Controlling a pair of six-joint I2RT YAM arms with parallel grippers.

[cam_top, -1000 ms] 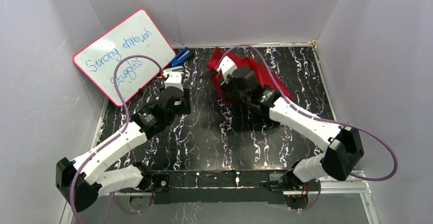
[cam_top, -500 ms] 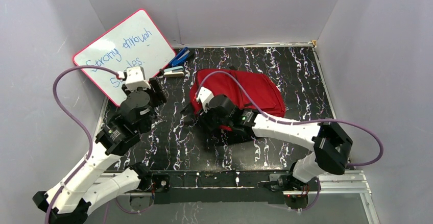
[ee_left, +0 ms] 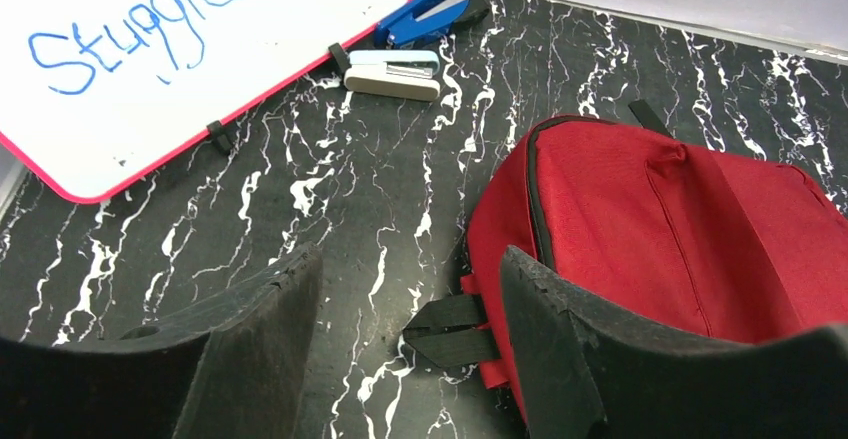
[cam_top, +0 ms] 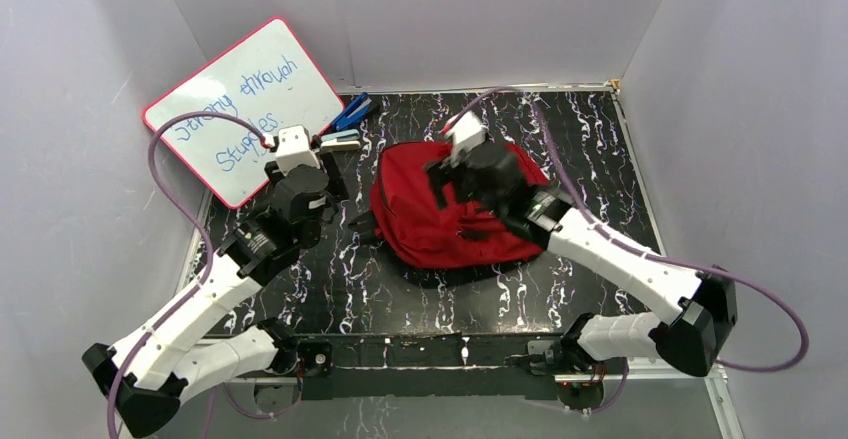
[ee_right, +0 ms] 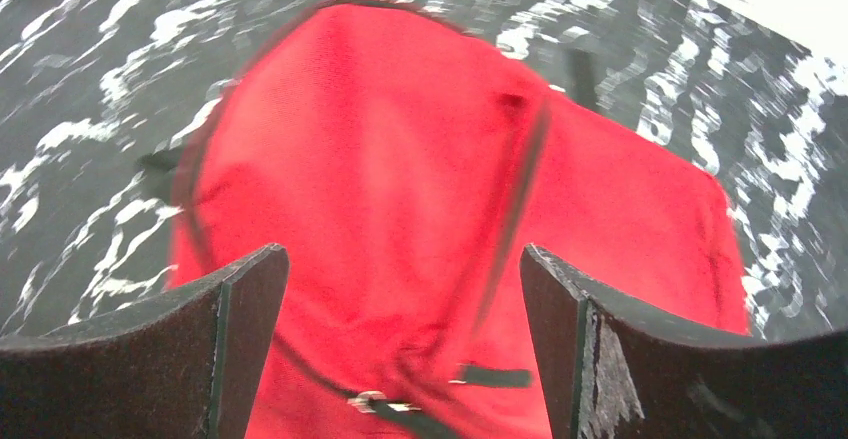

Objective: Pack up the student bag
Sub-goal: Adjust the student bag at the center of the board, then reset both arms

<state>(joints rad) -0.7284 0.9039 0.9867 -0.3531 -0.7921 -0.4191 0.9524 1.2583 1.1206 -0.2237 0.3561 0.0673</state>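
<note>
Top external view: the student bag (cam_top: 450,214) lies flat on the black marbled table (cam_top: 400,279), right of centre. My right gripper (cam_top: 445,181) hangs over the bag's upper face and my left gripper (cam_top: 325,174) sits off its left end, near the whiteboard (cam_top: 240,109). Left wrist view: my left gripper (ee_left: 410,259) has its jaws apart and nothing between them. It points at the bare table just beside the bag (ee_left: 680,219) and its black strap (ee_left: 450,329). A zipper line (ee_left: 535,189) runs along the near edge and looks closed, though I can't find the pull in this view. The blue stapler (ee_left: 425,9) and a small beige item (ee_left: 392,71) lie by the whiteboard, well apart from the bag. Right wrist view is blurry: my right gripper (ee_right: 400,254) is spread wide above the red fabric, holding nothing and not touching that I can tell. A zipper pull shows low between the pads. My judgement: the bag is not opened yet and nothing is packed. To do it well, pin the fabric with the right, work the zipper with the left, pull along the track and keep clear of loose straps.
</note>
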